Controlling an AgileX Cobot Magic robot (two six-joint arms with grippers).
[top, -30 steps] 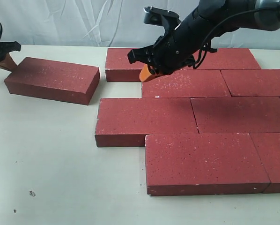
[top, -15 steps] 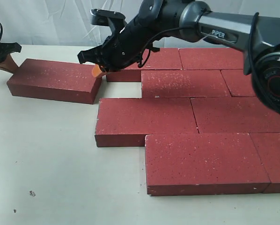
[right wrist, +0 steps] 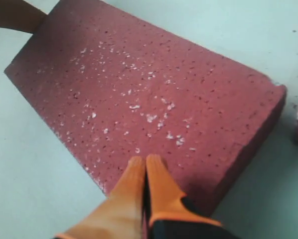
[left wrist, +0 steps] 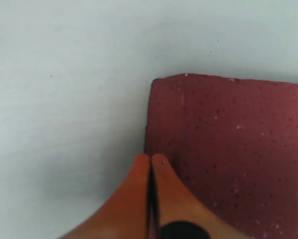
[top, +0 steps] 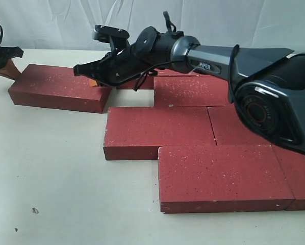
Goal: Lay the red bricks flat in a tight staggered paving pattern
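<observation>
Several red bricks lie flat in staggered rows at the right, among them the front brick (top: 221, 176) and the one behind it (top: 157, 130). One loose red brick (top: 58, 87) (right wrist: 144, 94) (left wrist: 233, 149) lies apart at the left. My right gripper (top: 94, 80) (right wrist: 146, 160) has reached across and hovers shut over the loose brick's right end, nothing between its orange fingers. My left gripper (top: 9, 66) (left wrist: 150, 159) is shut at the loose brick's far left corner, its tips at the brick's edge.
A pale tabletop (top: 50, 178) stretches in front and to the left. A white cloth backdrop (top: 66, 23) closes the rear. The right arm (top: 213, 53) spans above the back row of bricks. A gap of bare table (top: 133, 98) separates the loose brick from the rows.
My right gripper has swept left from above the back row to over the loose brick's right end. The loose brick has shifted slightly. The left gripper has stayed put.
</observation>
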